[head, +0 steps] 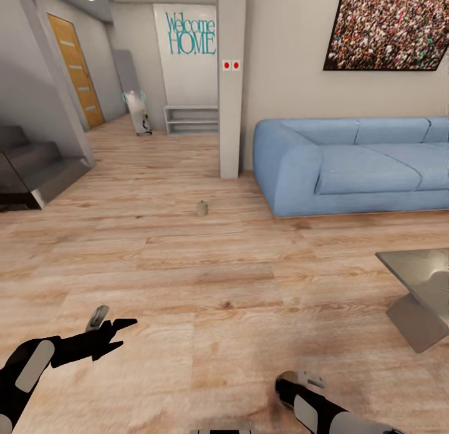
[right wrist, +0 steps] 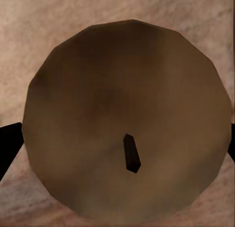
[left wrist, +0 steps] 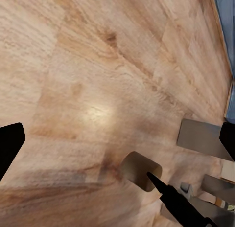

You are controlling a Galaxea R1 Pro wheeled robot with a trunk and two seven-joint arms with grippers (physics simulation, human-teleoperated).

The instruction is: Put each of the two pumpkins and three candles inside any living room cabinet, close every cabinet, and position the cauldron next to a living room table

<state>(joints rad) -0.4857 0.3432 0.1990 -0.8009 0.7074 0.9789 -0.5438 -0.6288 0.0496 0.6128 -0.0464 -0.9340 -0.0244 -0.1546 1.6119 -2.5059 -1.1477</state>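
The right jaws grip a candle: its flat tan end with a short dark wick sits between the two black fingertips, above the wooden floor. The left jaws are spread open and hold nothing, hanging over bare floor. A second candle stands on the floor well ahead of both jaws, near the blue sofa. A grey coffee table lies beyond the right jaws.
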